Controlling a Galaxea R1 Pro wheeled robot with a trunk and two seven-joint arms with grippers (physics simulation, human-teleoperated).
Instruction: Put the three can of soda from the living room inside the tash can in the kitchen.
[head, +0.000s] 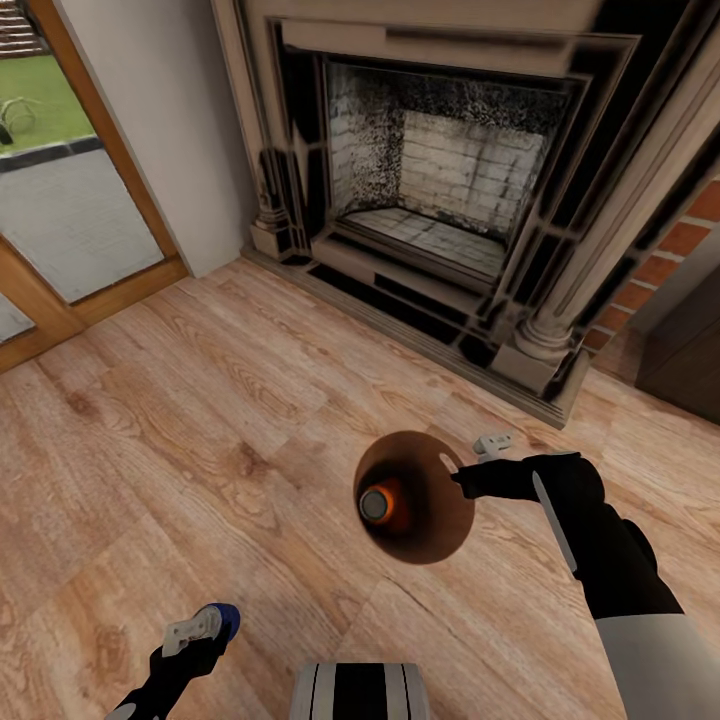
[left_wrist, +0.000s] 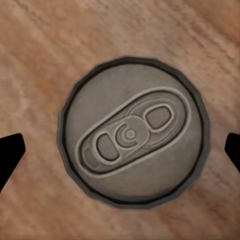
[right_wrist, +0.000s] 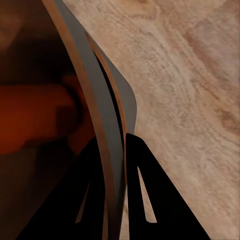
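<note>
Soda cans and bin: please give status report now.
Right hand shut on trash can rim. One orange can inside. Left hand open over blue can. Nothing in the way.

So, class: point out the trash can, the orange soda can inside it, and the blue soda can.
trash can (head: 440, 545), head view, brown inner wall.
orange soda can (head: 378, 505), head view, silver top.
blue soda can (left_wrist: 134, 131), left wrist view, centre of its silver top, by the pull tab.

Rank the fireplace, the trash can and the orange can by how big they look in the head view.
1. Fireplace, by far the largest.
2. Trash can, held at its rim by the right claw.
3. Orange can, lying inside it.
</note>
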